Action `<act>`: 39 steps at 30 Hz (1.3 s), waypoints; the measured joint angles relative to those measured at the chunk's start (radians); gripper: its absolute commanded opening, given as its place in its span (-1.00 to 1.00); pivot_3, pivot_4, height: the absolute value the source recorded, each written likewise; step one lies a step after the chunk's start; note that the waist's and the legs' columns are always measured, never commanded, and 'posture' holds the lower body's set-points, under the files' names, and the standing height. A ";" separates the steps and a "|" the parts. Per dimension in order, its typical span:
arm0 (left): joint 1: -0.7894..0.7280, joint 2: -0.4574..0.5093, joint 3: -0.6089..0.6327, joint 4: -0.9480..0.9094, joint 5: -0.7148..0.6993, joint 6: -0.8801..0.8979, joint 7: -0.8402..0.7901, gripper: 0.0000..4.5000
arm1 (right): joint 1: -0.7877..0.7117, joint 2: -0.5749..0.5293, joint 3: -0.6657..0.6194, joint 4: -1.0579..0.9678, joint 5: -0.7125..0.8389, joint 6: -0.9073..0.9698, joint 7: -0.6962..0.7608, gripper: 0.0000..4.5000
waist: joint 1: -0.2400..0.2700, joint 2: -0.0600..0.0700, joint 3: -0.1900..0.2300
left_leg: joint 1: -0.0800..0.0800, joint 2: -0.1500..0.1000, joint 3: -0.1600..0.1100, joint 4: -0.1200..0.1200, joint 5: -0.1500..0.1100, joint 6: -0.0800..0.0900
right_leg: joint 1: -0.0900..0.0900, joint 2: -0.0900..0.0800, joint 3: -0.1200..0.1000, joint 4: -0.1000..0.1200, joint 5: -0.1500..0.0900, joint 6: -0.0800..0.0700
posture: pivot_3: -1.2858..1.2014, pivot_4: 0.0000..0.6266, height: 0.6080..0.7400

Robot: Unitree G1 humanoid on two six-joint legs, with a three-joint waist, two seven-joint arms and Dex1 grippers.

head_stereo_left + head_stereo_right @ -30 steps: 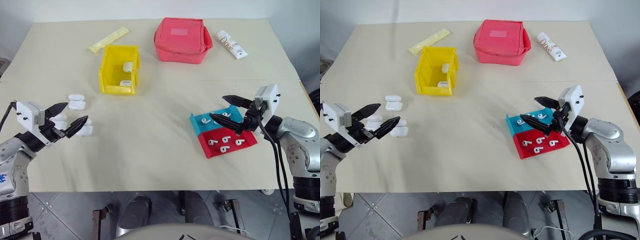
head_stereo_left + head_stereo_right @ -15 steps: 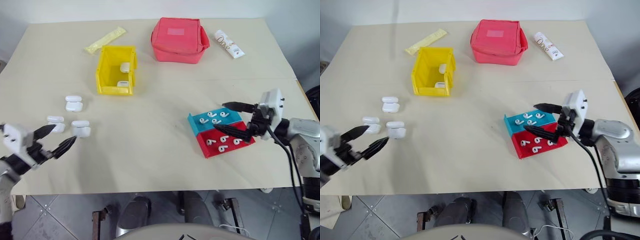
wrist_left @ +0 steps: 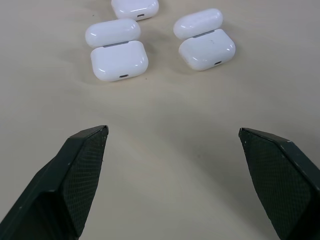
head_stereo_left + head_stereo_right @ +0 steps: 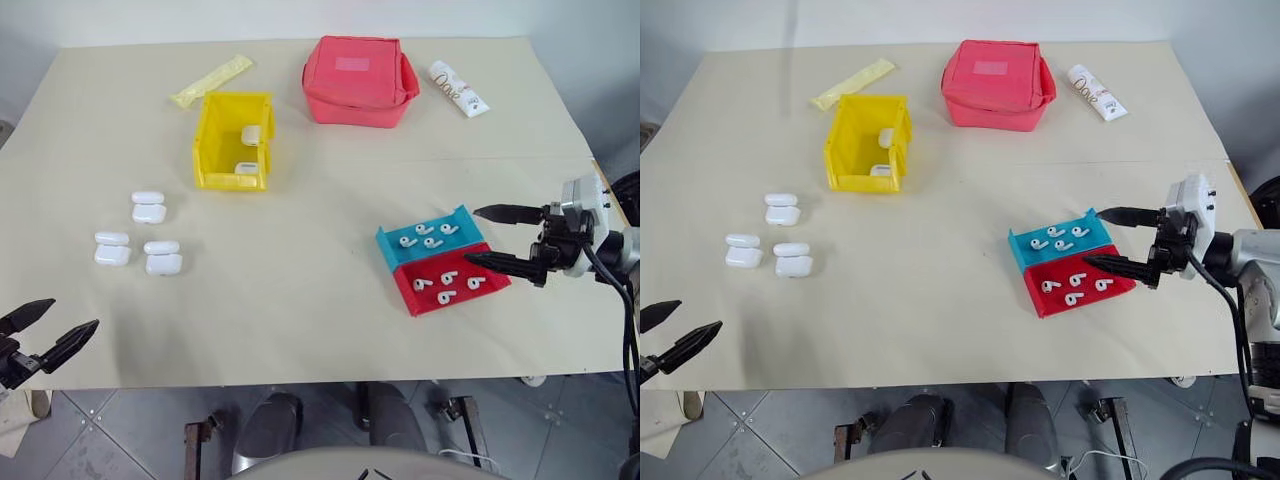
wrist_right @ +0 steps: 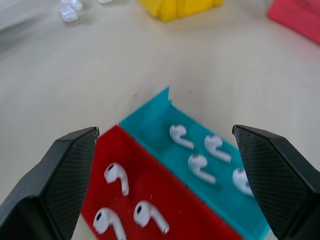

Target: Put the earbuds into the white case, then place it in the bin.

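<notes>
We see the earbuds [image 4: 432, 241] lying loose in two shallow trays near the desk's right edge: four in the teal tray [image 4: 425, 238] and four in the red tray [image 4: 450, 284], which touches it on the near side. Three white cases [image 4: 149, 207] sit with lids open in a small cluster toward the desk's left edge, none holding an earbud that we can make out. The yellow bin [image 4: 234, 140] stands farther back, left of centre, with two more white cases inside it. Our right gripper [image 4: 505, 239] hovers just right of the trays, fingers spread wide and empty. Our left gripper [image 4: 46, 329] hangs at the desk's near left corner, well apart from the cases, also wide and empty. Along the far edge lie a red pouch [image 4: 357, 80], a yellow packet [image 4: 214, 79] and a white tube [image 4: 460, 88].
</notes>
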 measured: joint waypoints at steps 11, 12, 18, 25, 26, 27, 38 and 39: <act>-0.162 -0.039 -0.154 -0.486 -0.090 0.425 0.381 0.98 | -0.215 0.078 0.118 0.006 -0.005 -0.019 0.070 1.00 | -0.001 0.000 0.000 | 0.001 0.004 0.000 0.000 0.000 -0.003 | -0.001 0.005 0.002 0.002 0.002 0.000 | 0.03 -0.52 1.00; -0.184 -0.037 -0.164 -0.514 -0.105 0.488 0.420 0.98 | -0.224 0.081 0.125 0.011 -0.006 -0.022 0.075 1.00 | -0.001 0.000 0.000 | 0.001 0.005 0.000 0.000 -0.001 -0.003 | -0.001 0.006 0.002 0.003 0.002 0.000 | 0.03 -0.52 1.00; -0.559 -0.064 -0.228 -0.609 -0.158 1.133 0.725 0.98 | -0.262 0.108 0.172 0.069 -0.028 -0.047 0.123 1.00 | 0.001 -0.001 0.000 | 0.000 0.004 -0.001 0.002 0.001 -0.004 | -0.001 0.007 0.002 0.004 0.004 0.001 | 0.03 -0.52 1.00; -0.726 -0.130 -0.306 -0.493 -0.214 1.315 1.064 0.98 | -0.266 0.116 0.185 0.098 -0.044 -0.068 0.142 1.00 | -0.007 -0.003 -0.001 | -0.001 0.005 0.002 0.001 0.002 -0.007 | -0.006 0.008 0.005 0.006 0.004 0.000 | 0.03 -0.52 1.00; -0.740 -0.131 -0.316 -0.462 -0.246 1.316 1.125 0.98 | -0.266 0.117 0.186 0.098 -0.045 -0.069 0.143 1.00 | -0.005 -0.003 -0.001 | -0.002 0.005 0.002 0.002 0.002 -0.007 | -0.007 0.008 0.005 0.007 0.004 0.000 | 0.03 -0.52 1.00; -0.748 -0.131 -0.320 -0.445 -0.274 1.316 1.169 0.98 | -0.266 0.118 0.186 0.098 -0.045 -0.069 0.143 1.00 | -0.003 -0.004 -0.002 | -0.002 0.005 0.002 0.002 0.002 -0.008 | -0.007 0.008 0.005 0.009 0.003 0.000 | 0.03 -0.52 1.00; -0.842 -0.036 -0.373 -0.209 -0.672 1.315 1.575 0.98 | -0.249 0.122 0.186 0.089 -0.044 -0.069 0.146 1.00 | 0.000 -0.006 -0.003 | -0.002 0.003 0.003 0.002 0.003 -0.008 | -0.009 0.007 0.008 0.012 0.003 -0.001 | 0.03 -0.52 1.00; -0.844 -0.030 -0.386 -0.183 -0.700 1.315 1.595 0.98 | -0.247 0.122 0.186 0.088 -0.044 -0.068 0.146 1.00 | 0.000 -0.006 -0.003 | -0.002 0.003 0.003 0.002 0.003 -0.008 | -0.009 0.007 0.008 0.012 0.003 -0.001 | 0.03 -0.52 1.00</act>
